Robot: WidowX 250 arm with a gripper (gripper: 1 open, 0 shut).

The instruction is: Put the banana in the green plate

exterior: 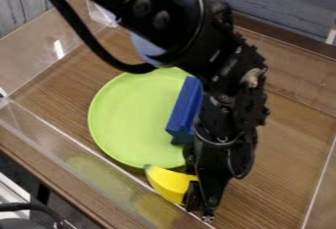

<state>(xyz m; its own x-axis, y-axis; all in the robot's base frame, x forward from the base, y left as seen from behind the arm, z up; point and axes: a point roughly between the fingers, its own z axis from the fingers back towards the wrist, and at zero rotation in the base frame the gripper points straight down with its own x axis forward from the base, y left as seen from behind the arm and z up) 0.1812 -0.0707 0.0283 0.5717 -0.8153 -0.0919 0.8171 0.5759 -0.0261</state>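
The banana [168,181] is a short bright yellow toy lying on the wooden floor just below the near rim of the green plate [125,110]. My gripper [199,205] points straight down at the banana's right end, its dark fingers shut and covering that end. Whether the fingers pinch the banana cannot be made out, since the arm hides the contact. The large round lime-green plate lies flat in the middle of the bin, with a blue block [186,111] resting on its right side.
Clear plastic walls [39,140] enclose the wooden floor on the left and front. The black arm [184,27] crosses from the upper left over the plate. A bluish patch near the plate's far edge is part of the arm.
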